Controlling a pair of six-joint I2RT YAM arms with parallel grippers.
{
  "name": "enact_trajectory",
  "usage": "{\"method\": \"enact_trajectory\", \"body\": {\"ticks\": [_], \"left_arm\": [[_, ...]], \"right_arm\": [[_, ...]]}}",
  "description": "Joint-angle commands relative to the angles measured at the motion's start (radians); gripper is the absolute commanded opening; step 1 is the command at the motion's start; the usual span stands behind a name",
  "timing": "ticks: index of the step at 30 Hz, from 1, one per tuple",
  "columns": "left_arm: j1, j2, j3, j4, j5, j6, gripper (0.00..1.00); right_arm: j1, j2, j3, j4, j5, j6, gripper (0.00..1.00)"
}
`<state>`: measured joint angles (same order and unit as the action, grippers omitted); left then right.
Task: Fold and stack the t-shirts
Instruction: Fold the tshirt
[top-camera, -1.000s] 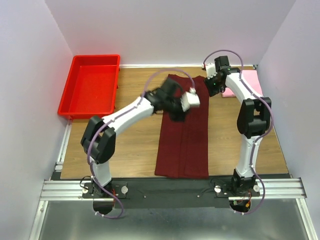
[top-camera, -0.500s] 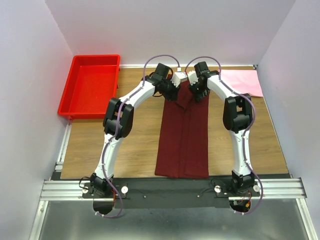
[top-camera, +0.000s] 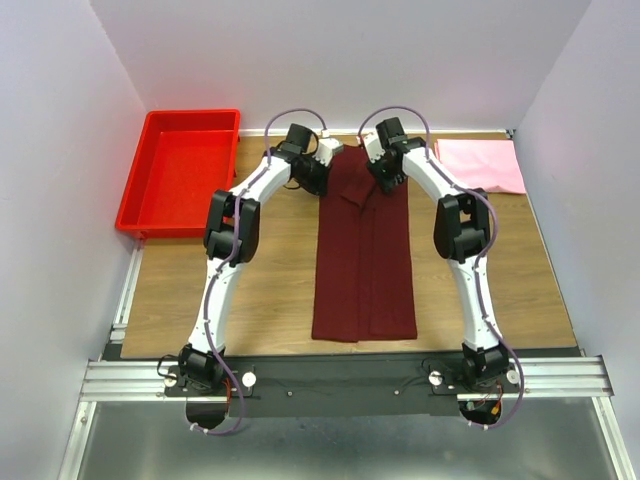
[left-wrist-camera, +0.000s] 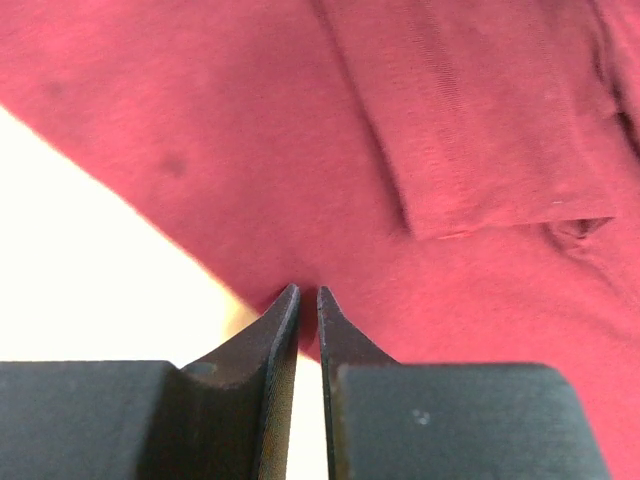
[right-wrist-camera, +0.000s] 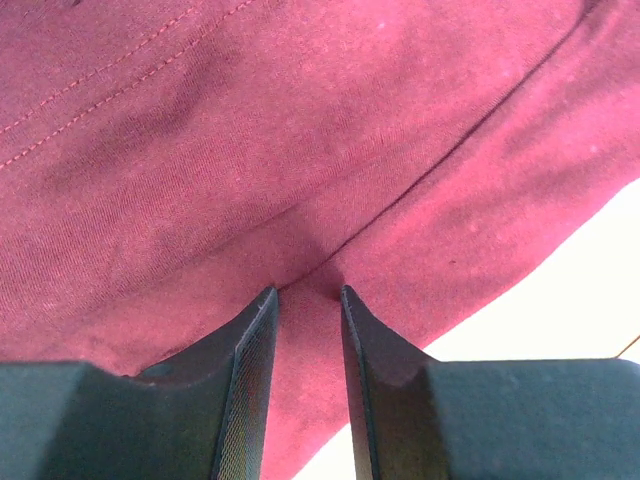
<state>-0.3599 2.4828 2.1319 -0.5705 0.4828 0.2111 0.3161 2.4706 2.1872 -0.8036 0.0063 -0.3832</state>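
Where the maroon t-shirt (top-camera: 365, 260) lies: mid-counter, folded into a long strip that runs from the near edge toward the far edge of the counter (top-camera: 260, 280).
Far end of the strip: both claws are here, one at each side. This looks like the last of shifting and straightening the folded strip on the counter.
Right claw (right-wrist-camera: 308, 290): the jaws are partly open with cloth lying flat between them, so it has no hold of the shirt.
Left claw (left-wrist-camera: 308, 292): the jaws stand a slit apart at the shirt's left border. I cannot tell whether cloth is caught.
Pink t-shirt (top-camera: 480, 165): flat at the far right corner, apart from the maroon one, probably waiting for stacking.
Red bin (top-camera: 190, 113): far left corner, away from the fold.
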Motion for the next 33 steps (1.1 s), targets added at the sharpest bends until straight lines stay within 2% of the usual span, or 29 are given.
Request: {"method": "enact_trajectory", "body": {"ticks": [1, 6, 10, 12, 18, 19, 20, 21, 23, 25, 27, 28, 31, 32, 33], "left_arm": [[0.042, 0.062, 0.04, -0.06, -0.055, -0.006, 0.2], [0.081, 0.073, 0.071, -0.063, -0.029, 0.0, 0.19], [0.082, 0.015, 0.013, -0.006, 0.031, 0.024, 0.22], [0.081, -0.051, -0.032, 0.029, 0.054, 0.025, 0.3], [0.081, -0.263, -0.072, 0.092, 0.01, 0.083, 0.54], [0.079, -0.301, -0.09, 0.116, -0.015, 0.094, 0.72], [0.079, -0.38, -0.107, 0.127, -0.03, 0.109, 0.73], [0.081, -0.424, -0.15, 0.138, -0.039, 0.144, 0.89], [0.079, -0.559, -0.209, 0.172, -0.056, 0.187, 0.9], [0.079, -0.661, -0.332, 0.218, -0.055, 0.279, 0.9], [0.078, -0.809, -0.456, 0.23, 0.008, 0.368, 0.91], [0.078, -0.9, -0.499, 0.236, 0.073, 0.455, 0.9], [0.069, -1.028, -0.674, 0.262, 0.117, 0.45, 0.91], [0.065, -1.095, -0.706, 0.242, 0.15, 0.494, 0.91], [0.043, -1.122, -0.769, 0.171, 0.205, 0.586, 0.91]], "right_arm": [[0.017, 0.119, 0.045, 0.006, 0.07, 0.018, 0.39], [0.018, 0.149, 0.109, 0.027, 0.107, 0.02, 0.48], [0.02, 0.137, 0.161, 0.032, 0.072, 0.02, 0.57], [0.018, 0.107, 0.181, 0.034, 0.06, 0.02, 0.62], [0.02, -0.082, 0.189, 0.046, 0.031, 0.033, 1.0], [0.02, -0.114, 0.18, 0.047, 0.02, 0.033, 1.0], [0.02, -0.146, 0.168, 0.049, 0.009, 0.032, 1.0], [0.02, -0.223, 0.14, 0.053, 0.0, 0.03, 1.0], [0.018, -0.306, 0.102, 0.058, -0.044, 0.012, 1.0], [0.008, -0.471, -0.027, 0.118, -0.139, 0.0, 1.0], [0.006, -0.589, -0.159, 0.26, -0.219, -0.04, 1.0], [0.006, -0.701, -0.29, 0.332, -0.253, -0.09, 1.0], [0.009, -0.818, -0.474, 0.34, -0.42, -0.21, 1.0], [0.009, -0.901, -0.545, 0.345, -0.502, -0.239, 0.98], [0.008, -0.939, -0.641, 0.324, -0.546, -0.344, 1.0]]}}
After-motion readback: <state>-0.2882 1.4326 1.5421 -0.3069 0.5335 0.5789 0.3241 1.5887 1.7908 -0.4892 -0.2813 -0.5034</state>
